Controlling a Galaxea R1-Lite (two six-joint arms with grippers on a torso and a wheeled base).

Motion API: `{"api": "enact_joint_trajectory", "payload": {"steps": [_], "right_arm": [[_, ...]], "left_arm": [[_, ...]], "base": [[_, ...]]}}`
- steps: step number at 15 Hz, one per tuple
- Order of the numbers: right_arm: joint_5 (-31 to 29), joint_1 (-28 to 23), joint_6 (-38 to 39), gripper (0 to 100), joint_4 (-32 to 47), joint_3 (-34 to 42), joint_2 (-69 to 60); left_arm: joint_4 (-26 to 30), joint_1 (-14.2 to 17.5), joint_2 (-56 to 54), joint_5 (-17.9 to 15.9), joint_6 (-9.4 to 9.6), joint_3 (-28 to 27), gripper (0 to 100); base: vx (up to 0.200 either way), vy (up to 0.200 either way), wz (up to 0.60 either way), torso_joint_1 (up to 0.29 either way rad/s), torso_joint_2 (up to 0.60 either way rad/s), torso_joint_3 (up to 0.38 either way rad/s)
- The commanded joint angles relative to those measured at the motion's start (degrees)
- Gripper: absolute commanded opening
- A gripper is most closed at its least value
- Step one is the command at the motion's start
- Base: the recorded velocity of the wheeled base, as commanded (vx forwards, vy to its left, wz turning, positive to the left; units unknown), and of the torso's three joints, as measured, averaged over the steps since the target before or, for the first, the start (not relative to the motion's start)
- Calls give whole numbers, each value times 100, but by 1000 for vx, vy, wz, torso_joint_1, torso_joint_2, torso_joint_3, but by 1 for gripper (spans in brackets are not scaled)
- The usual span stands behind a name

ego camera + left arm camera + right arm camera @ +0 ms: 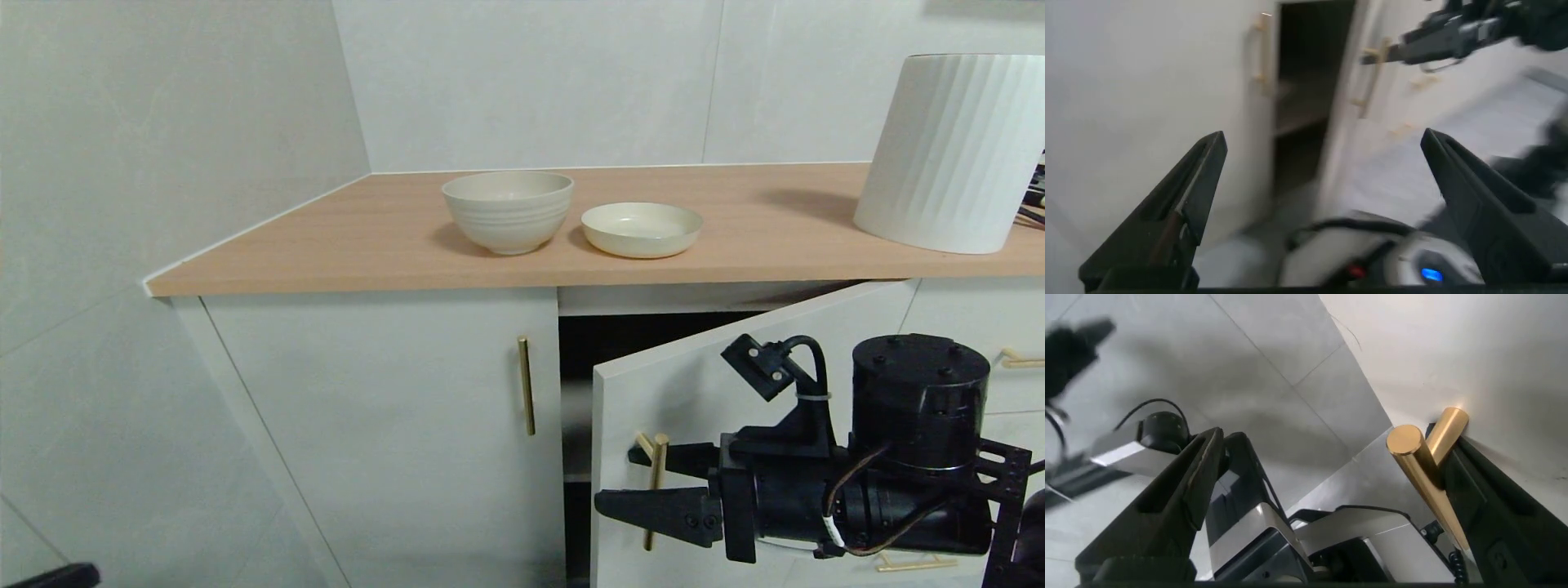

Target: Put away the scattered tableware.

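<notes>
Well, the tableware sits on the bench [326, 245]: a deep ribbed bowl [508, 211] and, just beside it toward the robot's right, a shallow dish [642, 229], with a narrow gap between them. Both look like stiff, smooth-glazed ware, so I judge them rigid, somewhat slippery, and liable to chip or break if dropped or knocked together. The bowl probably weighs more. Its upright wall offers a rim that a claw can pinch, one finger inside and one outside. The dish is low with a flared lip, so a pinch on its near edge is likely the only hold, and it may tilt once lifted. A tall white ribbed container [955, 151] stands well apart at the bench's right end.

Below, the cupboard's left door [384, 441] is closed, while the right door [678, 400] is partly ajar, showing a dark inside with what looks like a shelf [1298, 118]. The right claw [616, 478] is open at that door's brass handle [655, 482], fingers set wide with the bar lying against one of them, not clamped. The left claw [1323, 143] hangs low, open and empty, facing the cupboard.
</notes>
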Motion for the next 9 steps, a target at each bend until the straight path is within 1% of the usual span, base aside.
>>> {"api": "enact_joint_trajectory", "payload": {"steps": [1,3,4,5,6,7,9], "right_arm": [[1,2,3,100,4,0,-14],[1,-7,21,100,4,9,-102],[-8,-7,21,100,4,9,-102],[-8,-7,12,100,4,18,-93],[-8,-7,12,100,4,44,-93],[-8,-7,12,100,4,88,-102],[-8,-16,12,100,4,167,-128]], "left_arm": [[-1237,-256,2828,-642,-64,-547,100],[-2142,-810,4049,-651,-108,-670,100],[-2371,-1021,4427,-651,-169,-732,100],[-2714,-1381,5034,-642,-327,-855,100],[-2942,-1601,5376,-642,-459,-881,100],[-3136,-1777,5596,-642,-538,-820,100],[-3566,-1979,6036,-659,-609,-582,100]], "base": [[0,0,0,0,0,0],[0,0,0,0,0,0],[0,0,0,0,0,0],[0,0,0,0,0,0],[0,0,0,0,0,0],[0,0,0,0,0,0],[0,0,0,0,0,0]]}}
